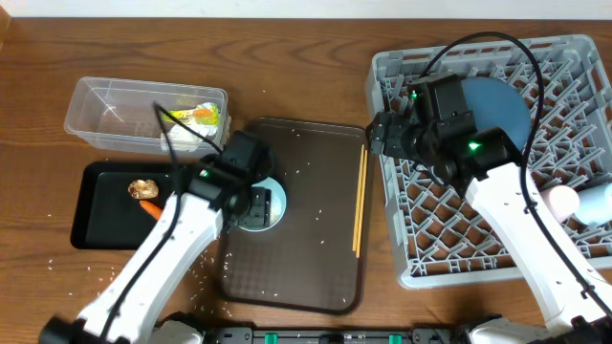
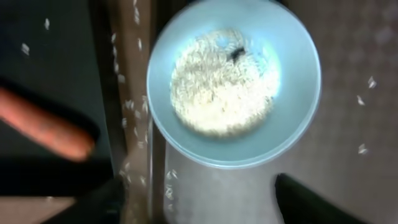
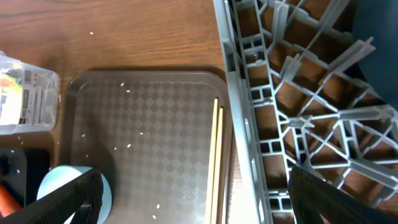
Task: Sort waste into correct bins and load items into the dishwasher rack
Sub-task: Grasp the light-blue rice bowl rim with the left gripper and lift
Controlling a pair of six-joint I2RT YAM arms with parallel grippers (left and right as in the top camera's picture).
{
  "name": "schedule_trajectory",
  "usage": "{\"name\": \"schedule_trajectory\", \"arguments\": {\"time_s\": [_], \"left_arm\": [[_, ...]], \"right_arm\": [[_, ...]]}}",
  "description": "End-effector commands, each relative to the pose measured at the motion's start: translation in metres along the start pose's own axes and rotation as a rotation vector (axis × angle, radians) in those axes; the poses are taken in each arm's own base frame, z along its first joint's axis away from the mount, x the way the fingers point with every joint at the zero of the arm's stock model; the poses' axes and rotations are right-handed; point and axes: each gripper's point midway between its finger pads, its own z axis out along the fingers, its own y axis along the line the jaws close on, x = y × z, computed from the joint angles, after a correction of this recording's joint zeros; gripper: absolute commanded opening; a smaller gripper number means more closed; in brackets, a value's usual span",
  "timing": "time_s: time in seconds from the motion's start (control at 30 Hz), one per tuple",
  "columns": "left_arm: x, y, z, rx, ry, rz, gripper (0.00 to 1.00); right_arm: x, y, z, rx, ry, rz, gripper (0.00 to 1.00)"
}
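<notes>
- step in hand, as i judge it: dealing with the bowl [image 2: 298, 81] of rice [image 2: 217, 87]. it sits at the left edge of the brown serving tray [image 1: 306, 248], left of centre in the overhead view, just beside the black tray [image 1: 100, 229].
- the left pincer [image 2: 199, 205] hangs right over the bowl with its fingers spread. their dark tips show at the bottom corners of the wrist view, gripping nothing and apart from the rim.
- the black tray at mid left holds the carrot [image 1: 150, 208] and the brown lump [image 1: 142, 187], so the rice most likely belongs there (stray grains also dot the serving tray and the table [image 1: 287, 57]).
- next move calls for lowering the pincer, closing on the bowl's rim, carrying it the short way left and tipping it over the black tray. keep it level until then, or more rice will spill.
- the clear tub [image 1: 105, 110] at upper left holds the wrapper [image 1: 198, 117].
- the right pincer [image 3: 199, 199] is spread and empty, over the left rim of the rack [image 1: 421, 239]. the chopsticks [image 1: 360, 201] lie along the serving tray's right edge just below it, a likely next pick.
- the blue plate [image 1: 497, 105] stands in the rack at upper right.
</notes>
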Motion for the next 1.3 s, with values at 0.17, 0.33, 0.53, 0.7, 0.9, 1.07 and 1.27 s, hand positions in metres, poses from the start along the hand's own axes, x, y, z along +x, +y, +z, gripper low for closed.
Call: {"name": "schedule_trajectory", "arguments": {"time_s": [0.17,0.33,0.53,0.7,0.9,1.07,1.27], "left_arm": [[-0.012,0.014,0.044,-0.129,0.064,0.02,0.43],[-0.019,0.023,0.057,-0.154,0.072,-0.012,0.42],[-0.023,0.018,0.047,-0.122,0.058,-0.017,0.42],[-0.028,0.027,0.038,-0.148,0.028,-0.031,0.49],[-0.026,0.032,0.056,-0.155,0.041,-0.032,0.49],[-0.025,0.028,0.065,-0.131,0.052,-0.019,0.48],[-0.025,0.022,0.068,-0.093,0.053,0.011,0.43]], "right_arm": [[0.0,0.0,0.0,0.0,0.006,0.015,0.9],[0.0,-0.001,0.0,0.001,0.006,0.005,0.91],[-0.001,-0.002,0.0,0.007,0.0,0.005,0.92],[-0.001,-0.001,0.0,0.006,-0.002,0.005,0.92],[-0.001,-0.001,0.0,0.005,-0.001,0.005,0.92],[0.0,-0.002,0.0,0.007,0.002,0.005,0.92],[0.0,-0.002,0.0,0.009,0.005,0.005,0.93]]}}
